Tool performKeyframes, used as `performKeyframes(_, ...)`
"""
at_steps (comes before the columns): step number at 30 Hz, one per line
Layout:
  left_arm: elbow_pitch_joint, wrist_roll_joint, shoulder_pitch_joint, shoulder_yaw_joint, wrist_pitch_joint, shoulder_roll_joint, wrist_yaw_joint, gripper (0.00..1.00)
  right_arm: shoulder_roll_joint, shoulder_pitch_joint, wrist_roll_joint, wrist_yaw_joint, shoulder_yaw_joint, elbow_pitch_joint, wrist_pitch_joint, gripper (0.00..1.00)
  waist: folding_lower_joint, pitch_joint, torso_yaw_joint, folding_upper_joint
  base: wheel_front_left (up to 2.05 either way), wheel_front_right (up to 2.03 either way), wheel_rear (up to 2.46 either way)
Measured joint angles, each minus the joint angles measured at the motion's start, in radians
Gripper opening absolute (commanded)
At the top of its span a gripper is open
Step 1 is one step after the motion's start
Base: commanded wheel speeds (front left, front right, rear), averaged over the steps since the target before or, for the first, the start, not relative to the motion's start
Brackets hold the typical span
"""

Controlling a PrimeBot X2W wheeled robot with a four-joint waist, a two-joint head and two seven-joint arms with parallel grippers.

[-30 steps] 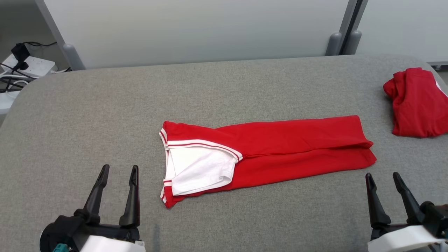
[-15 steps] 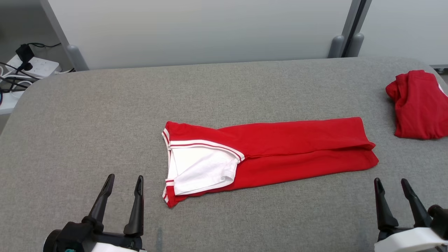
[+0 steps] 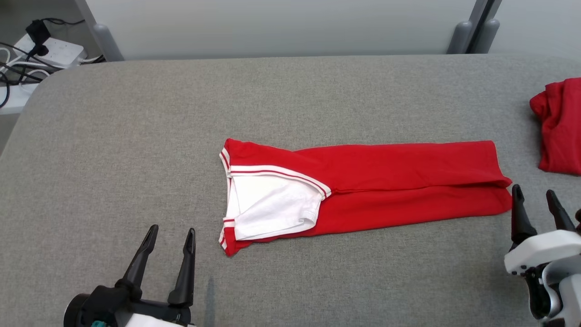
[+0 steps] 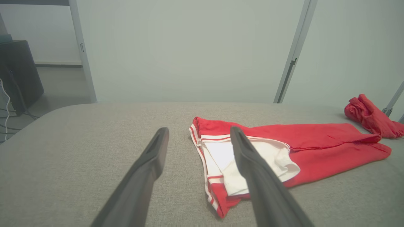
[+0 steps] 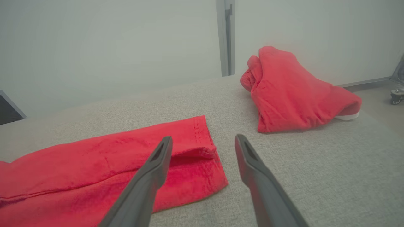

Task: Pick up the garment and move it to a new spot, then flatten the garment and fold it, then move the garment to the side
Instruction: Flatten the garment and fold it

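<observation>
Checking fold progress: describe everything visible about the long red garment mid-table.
The red garment looks like soft knit, folded lengthwise into a long strip lying flat across the grey fabric table. At its left end a white inner panel shows, edged with red-and-white striped trim. Its right end is a stitched hem.

Soft, even light from overhead, bright with no glare. The garment (image 3: 408,181) casts only a thin shadow on the grey worktop (image 3: 290,100). The head view is sharp. In both wrist views the near fingers (image 4: 145,176) blur, and the right wrist view looks hazy.
</observation>
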Motion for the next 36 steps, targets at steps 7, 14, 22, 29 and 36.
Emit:
performKeyframes(7, -0.003, 0.007, -0.047, -0.006, 0.0, 0.0, -0.008, 1.0, -0.004, -0.168, -0.002, 0.0, -0.072, 0.22, 0.0, 1.0, 0.0, 0.058, 0.025, 0.0, 0.0, 0.0, 0.0)
performKeyframes(14, -0.003, 0.012, -0.062, -0.005, 0.0, 0.004, -0.008, 1.0, -0.01, -0.304, 0.005, 0.0, -0.109, 0.395, 0.031, 1.0, 0.0, 0.115, 0.042, 0.0, 0.0, 0.0, 0.0)
performKeyframes(22, -0.003, 0.01, -0.101, -0.013, 0.0, 0.01, -0.008, 1.0, -0.017, -0.39, 0.001, 0.0, -0.133, 0.559, 0.109, 1.0, 0.0, 0.137, 0.045, 0.0, 0.0, 0.0, 0.0)
performKeyframes(29, -0.002, 0.01, -0.101, -0.025, 0.0, 0.016, -0.008, 1.0, -0.02, -0.427, 0.001, 0.0, -0.135, 0.617, 0.128, 0.43, 0.0, 0.129, 0.038, 0.0, 0.0, 0.0, 0.0)
performKeyframes(36, -0.002, 0.001, -0.101, -0.03, 0.0, 0.028, -0.008, 1.0, -0.024, -0.436, 0.001, 0.001, -0.132, 0.637, 0.137, 0.0, 0.0, 0.123, 0.042, 0.0, 0.0, 0.0, 0.0)
